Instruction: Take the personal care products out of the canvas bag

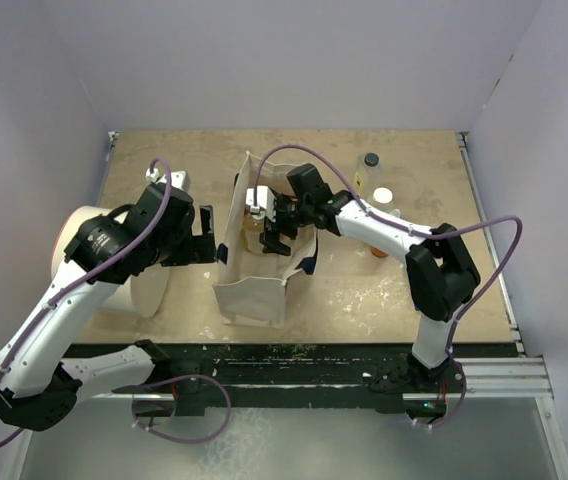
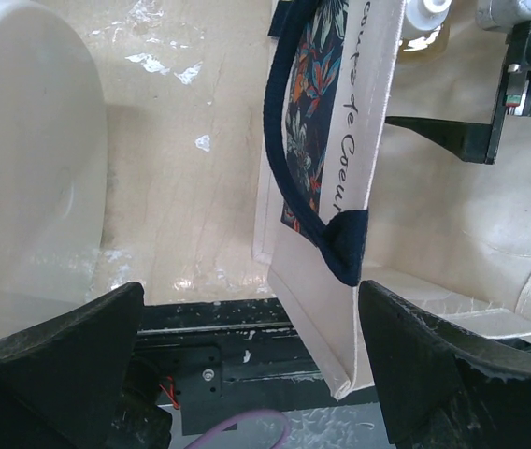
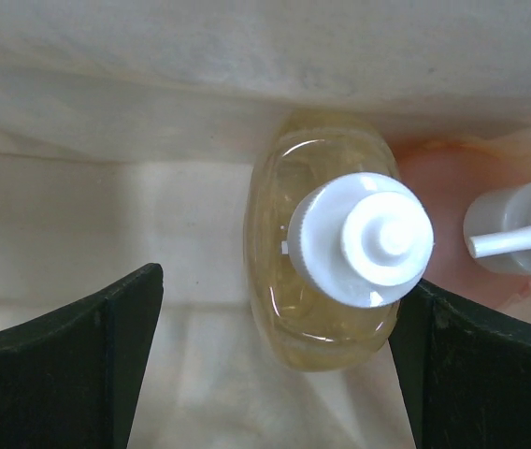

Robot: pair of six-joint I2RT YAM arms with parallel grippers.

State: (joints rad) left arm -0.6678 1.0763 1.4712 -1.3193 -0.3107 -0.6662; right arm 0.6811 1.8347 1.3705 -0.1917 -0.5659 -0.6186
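So the step in hand looks like the grab of the yellowish bottle [image 3: 326, 262], which is stood upright inside the cloth bag [image 1: 254, 296] up against its cloth wall. The right claw [image 3: 275, 323] is dropped into the bag with the bottle between its fingers, but the bottle is not centred. It's sat right up against the finger at 3 o'clock, while the finger at 9 o'clock is well apart from it.

Probably best if the claw gets nudged toward 3 o'clock a bit before it's closed, and the squeeze is put on the body rather than the white cap. A straight-up lift would be wise, since a pink pump bottle [image 3: 518, 234] is parked just beside at 3 o'clock and could get knocked.

Claw state: the right one is spread wide, nothing gripped yet. The left claw [image 2: 251, 346] is also wide open and empty, hung over the bag's edge with the dark strap [image 2: 294, 140] lined up between its fingers.
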